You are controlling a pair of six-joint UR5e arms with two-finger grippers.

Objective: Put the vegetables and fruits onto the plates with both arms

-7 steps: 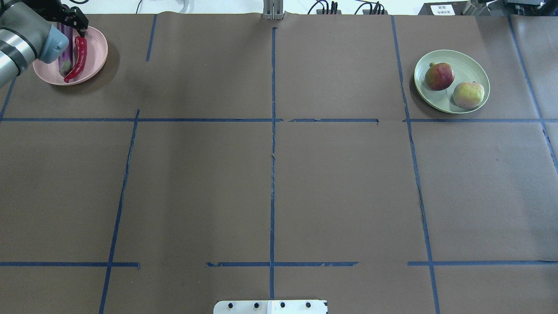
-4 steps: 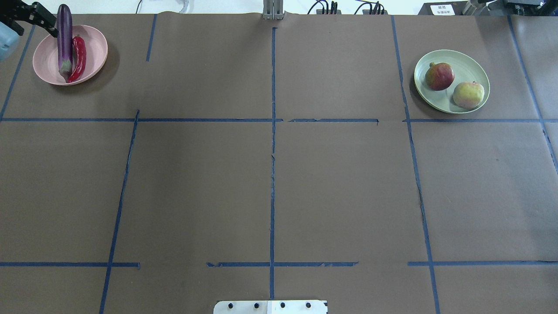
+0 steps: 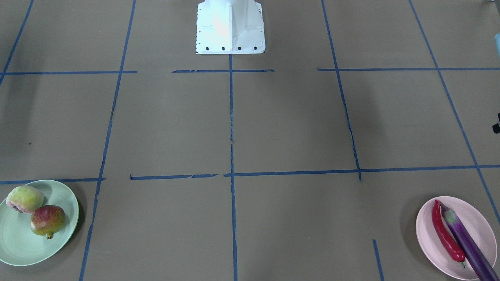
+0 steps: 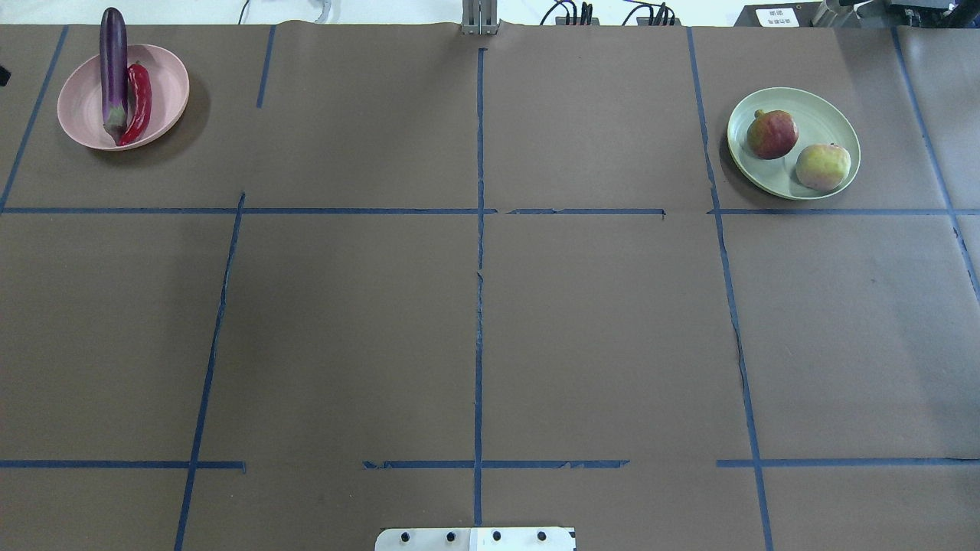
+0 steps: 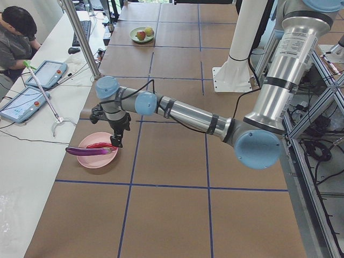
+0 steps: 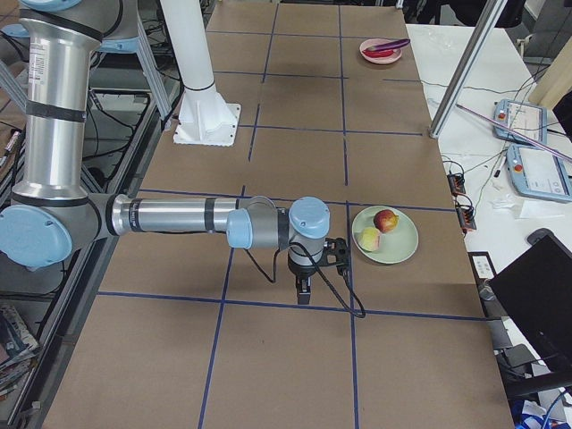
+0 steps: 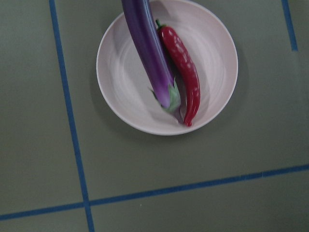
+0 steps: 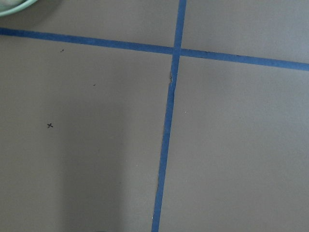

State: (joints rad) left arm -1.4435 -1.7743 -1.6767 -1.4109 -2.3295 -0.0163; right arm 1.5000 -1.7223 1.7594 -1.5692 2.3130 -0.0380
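The pink plate [image 4: 164, 84] sits at the table's far left and holds the purple eggplant [image 4: 113, 69] and the red chili [image 4: 138, 103] side by side. The eggplant's end sticks out over the plate's far rim. The left wrist view looks straight down on that plate [image 7: 125, 82]. The mint green plate [image 4: 819, 115] at the far right holds the pomegranate-like fruit [image 4: 772, 134] and the peach-like fruit [image 4: 823, 166]. My left gripper [image 5: 117, 141] hangs high above the table near the pink plate; my right gripper [image 6: 304, 293] hovers over bare table beside the green plate [image 6: 402, 237]. The left gripper is open; I cannot tell whether the right gripper is open.
Brown paper with blue tape lines [image 4: 479, 229] covers the table. The white base block [image 3: 230, 27] stands at the robot's edge. An operator [image 5: 16, 40] sits at a side bench with tablets and cables. The green plate's rim [image 8: 14, 6] shows in the right wrist view's corner.
My left arm has pulled back from over the pink plate and almost left the overhead view to the left. The eggplant and chili stay in the plate. The fruits have not moved.
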